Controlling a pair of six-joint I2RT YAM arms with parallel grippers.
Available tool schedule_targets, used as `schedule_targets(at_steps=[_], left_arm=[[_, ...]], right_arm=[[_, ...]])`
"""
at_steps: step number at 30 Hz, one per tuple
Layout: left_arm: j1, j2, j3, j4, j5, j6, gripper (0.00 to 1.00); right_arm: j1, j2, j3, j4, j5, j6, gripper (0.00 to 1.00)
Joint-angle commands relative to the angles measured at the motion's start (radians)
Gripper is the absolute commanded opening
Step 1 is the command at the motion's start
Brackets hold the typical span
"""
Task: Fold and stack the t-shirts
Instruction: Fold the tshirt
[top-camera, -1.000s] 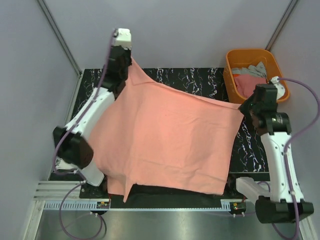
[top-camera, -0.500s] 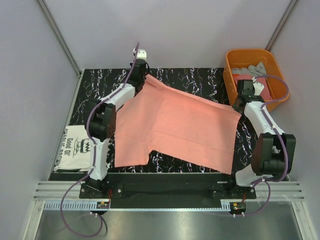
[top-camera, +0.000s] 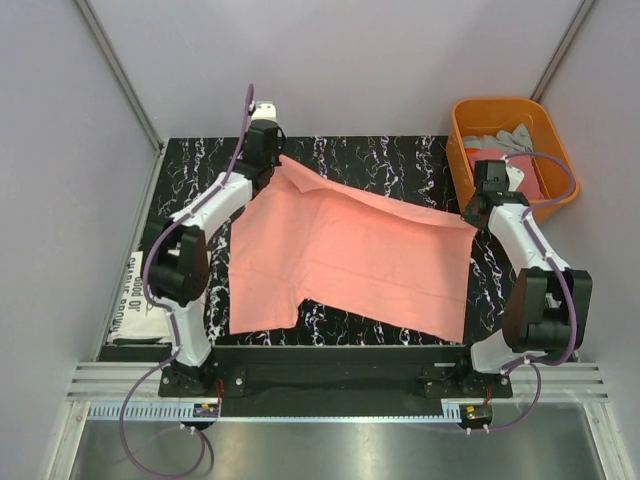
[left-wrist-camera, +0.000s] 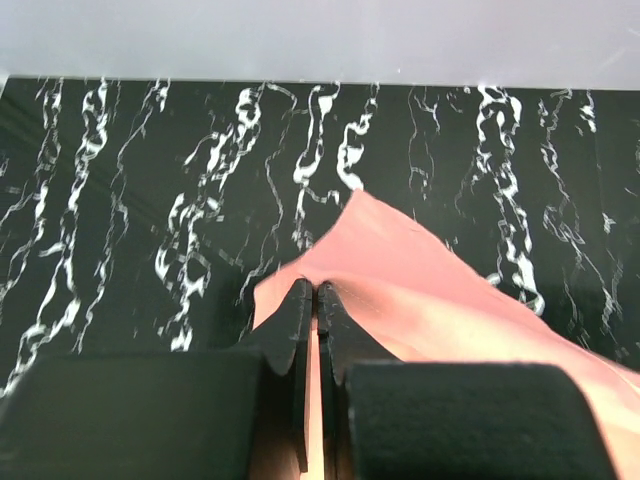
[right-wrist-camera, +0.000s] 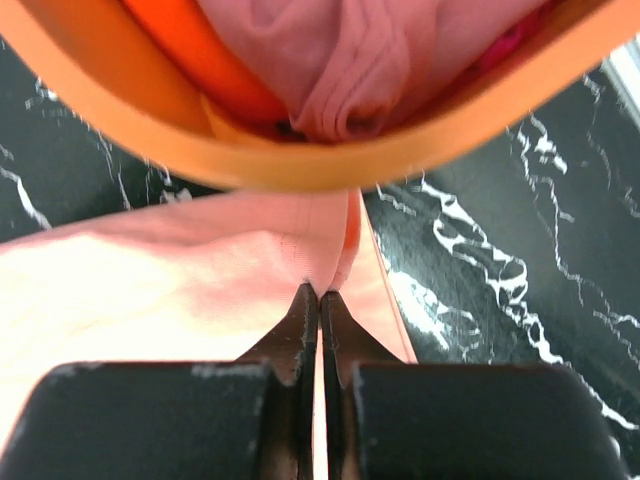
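We judge the salmon-pink t-shirt (top-camera: 350, 260), spread on the black marbled table (top-camera: 400, 155), light and limp, so the left gripper (left-wrist-camera: 311, 292) and right gripper (right-wrist-camera: 318, 293) pinch its far corners, jaws closed tight on the cloth.

Left arm (top-camera: 180, 265) hides most of the white lettered tee (top-camera: 133, 300).

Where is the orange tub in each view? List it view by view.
Top external: orange tub at upper right.
Left wrist: not in it.
Right wrist: its rim arcs across the top.
Shared landmark: salmon-pink t-shirt, seen in all three.
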Motion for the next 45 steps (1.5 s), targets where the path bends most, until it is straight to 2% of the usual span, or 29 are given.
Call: schedule_targets(at_steps=[1,9,16,26,35,41,45], left_arm=[[0.015,-0.139,-0.043,-0.098,0.029,-0.080,0.00],[0.018,-0.268,-0.103,-0.280,0.153,-0.155,0.00],[0.030,-0.328,-0.159,-0.401,0.191,-0.167,0.00],[0.079,-0.345,-0.208,-0.481,0.220,-0.152,0.00],[0.099,-0.302,-0.209,-0.521,0.324,-0.157,0.00],[0.099,-0.277,-0.203,-0.522,0.407,-0.189,0.00],[0.099,-0.279,-0.166,-0.509,0.389,-0.209,0.00]], right_arm=[[-0.002,-0.066,-0.009,-0.057,-0.044,0.020,0.00],[-0.004,-0.111,-0.016,-0.158,-0.073,0.019,0.00],[-0.004,-0.126,-0.064,-0.173,-0.118,0.024,0.00],[-0.004,-0.115,-0.105,-0.192,-0.122,0.014,0.00],[-0.004,-0.059,-0.107,-0.193,-0.058,0.002,0.00],[-0.012,-0.026,-0.076,-0.190,-0.033,0.004,0.00],[-0.012,-0.011,-0.015,-0.178,-0.035,0.022,0.00]])
